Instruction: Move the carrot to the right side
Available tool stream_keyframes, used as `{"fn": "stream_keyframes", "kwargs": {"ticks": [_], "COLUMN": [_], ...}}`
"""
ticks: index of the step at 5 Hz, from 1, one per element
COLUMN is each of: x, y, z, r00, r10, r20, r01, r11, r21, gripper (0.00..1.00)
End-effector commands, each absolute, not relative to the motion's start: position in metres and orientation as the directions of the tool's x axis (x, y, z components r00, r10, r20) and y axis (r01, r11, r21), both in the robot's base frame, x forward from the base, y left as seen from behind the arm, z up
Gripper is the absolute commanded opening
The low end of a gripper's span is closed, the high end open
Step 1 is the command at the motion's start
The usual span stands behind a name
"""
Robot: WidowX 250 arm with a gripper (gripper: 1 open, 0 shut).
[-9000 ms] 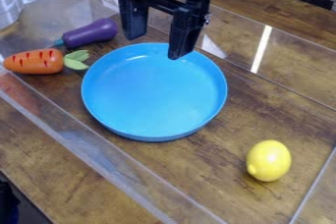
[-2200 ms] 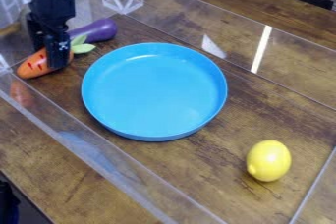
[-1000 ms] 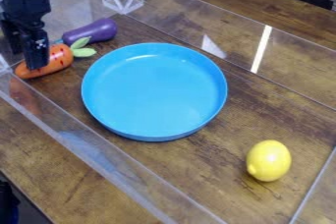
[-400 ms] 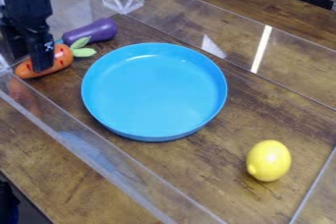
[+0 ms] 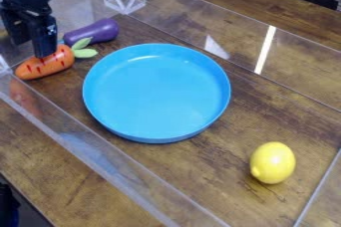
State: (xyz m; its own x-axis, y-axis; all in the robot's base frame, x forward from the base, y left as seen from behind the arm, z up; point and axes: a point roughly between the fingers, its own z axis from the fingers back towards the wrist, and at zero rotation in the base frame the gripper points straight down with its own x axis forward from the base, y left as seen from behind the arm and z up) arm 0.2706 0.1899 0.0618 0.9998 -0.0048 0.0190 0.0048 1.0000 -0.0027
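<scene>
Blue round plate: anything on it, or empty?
Empty: the blue round plate shows bare surface all across, and the orange toy carrot lies outside its rim.

1. The plate (image 5: 156, 92) is blue and round, and it lies to one side of the claw.
2. The eggplant (image 5: 91, 32) is purple, near the claw.
3. The lemon (image 5: 272, 162) is yellow, well apart from the claw.

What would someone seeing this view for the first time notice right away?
Most likely the large round blue plate in the middle of the table, by far the biggest bright thing. Next, the yellow lemon alone at the lower right. Then the orange carrot at the upper left, right by the black gripper, with the purple eggplant just beyond its leafy top.
</scene>
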Motion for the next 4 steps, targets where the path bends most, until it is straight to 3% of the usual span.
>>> {"fn": "stream_keyframes", "kwargs": {"ticks": [1, 4], "x": [0.278, 0.290], "y": [0.188, 0.191], "z": [0.071, 0.045], "r00": [0.998, 0.986], "r10": [0.026, 0.154], "r20": [0.062, 0.064], "r01": [-0.028, -0.156], "r11": [0.999, 0.987], "r21": [0.030, 0.030], "gripper": [1.00, 1.00]}}
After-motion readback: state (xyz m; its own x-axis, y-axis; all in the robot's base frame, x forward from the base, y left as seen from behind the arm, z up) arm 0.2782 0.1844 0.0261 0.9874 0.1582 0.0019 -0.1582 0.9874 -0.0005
